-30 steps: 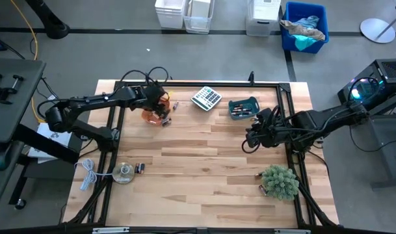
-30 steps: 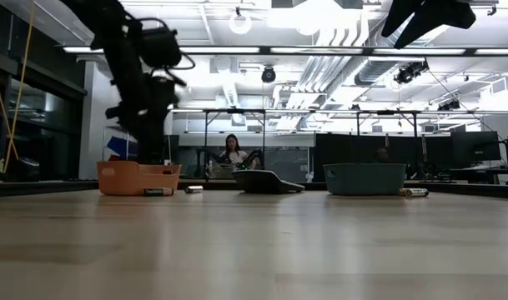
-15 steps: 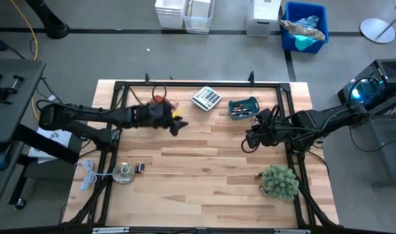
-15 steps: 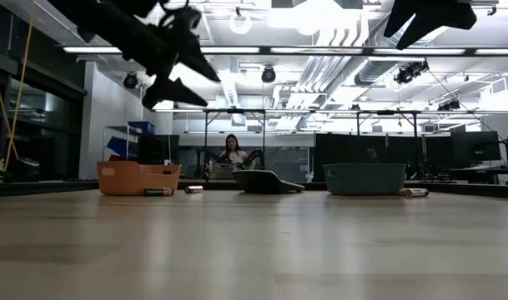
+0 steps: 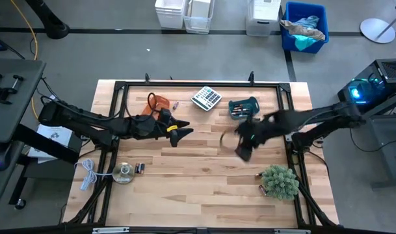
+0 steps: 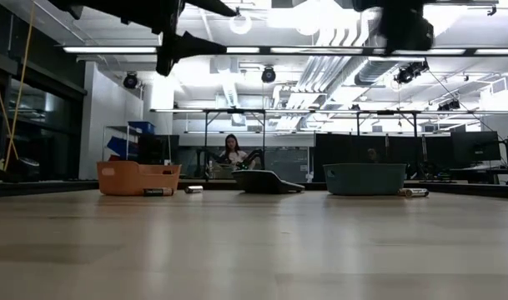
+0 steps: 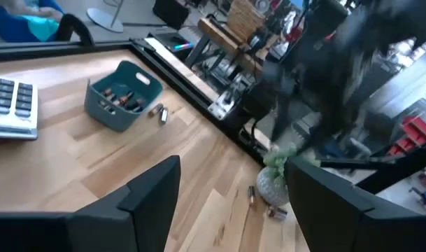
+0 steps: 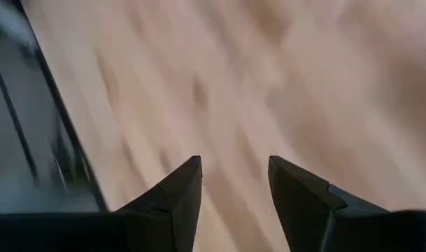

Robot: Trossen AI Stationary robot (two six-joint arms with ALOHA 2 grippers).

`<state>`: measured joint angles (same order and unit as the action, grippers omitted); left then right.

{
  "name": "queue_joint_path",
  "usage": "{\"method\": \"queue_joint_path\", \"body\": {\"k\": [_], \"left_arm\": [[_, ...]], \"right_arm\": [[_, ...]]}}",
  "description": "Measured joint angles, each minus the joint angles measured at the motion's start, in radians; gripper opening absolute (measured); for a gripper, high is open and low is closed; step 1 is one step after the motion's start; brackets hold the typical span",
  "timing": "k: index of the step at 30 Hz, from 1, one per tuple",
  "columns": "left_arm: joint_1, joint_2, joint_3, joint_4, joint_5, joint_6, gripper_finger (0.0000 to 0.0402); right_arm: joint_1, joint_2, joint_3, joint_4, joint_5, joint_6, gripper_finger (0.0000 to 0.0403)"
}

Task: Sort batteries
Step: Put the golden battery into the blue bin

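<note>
My orange bin [image 5: 160, 101] and teal bin [image 5: 243, 107] at the table's far side both hold batteries [image 7: 122, 100], so sorting is partly done. My left pincer [image 5: 182, 133] and right pincer [image 8: 233, 183] both hang open and empty above the boards. Strays remain: beside the teal bin [image 7: 159, 112], by the plant [image 5: 263, 189], near the clear disc [image 5: 140, 168].

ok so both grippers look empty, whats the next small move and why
Probably send the right gripper, open, empty and seemingly mid-swing, toward the loose batteries by the plant. They lie outside the orange bin and teal bin. The left gripper, also open and empty, can stay above the bare middle of the table.
</note>
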<state>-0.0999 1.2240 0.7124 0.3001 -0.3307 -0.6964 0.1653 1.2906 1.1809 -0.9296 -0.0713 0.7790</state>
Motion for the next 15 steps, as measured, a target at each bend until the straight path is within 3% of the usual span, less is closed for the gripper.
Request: {"method": "queue_joint_path", "body": {"k": [7, 15], "left_arm": [[-0.013, 0.0, 0.0, -0.009, -0.003, -0.007, 0.0246], [-0.013, 0.0, 0.0, -0.009, -0.003, -0.03, 0.0245]], "right_arm": [[0.204, 0.292, 0.0, -0.194, -0.104, -0.204, 0.0161], [0.221, 0.64, -0.001, -0.306, -0.145, -0.492, 0.0161]]}}
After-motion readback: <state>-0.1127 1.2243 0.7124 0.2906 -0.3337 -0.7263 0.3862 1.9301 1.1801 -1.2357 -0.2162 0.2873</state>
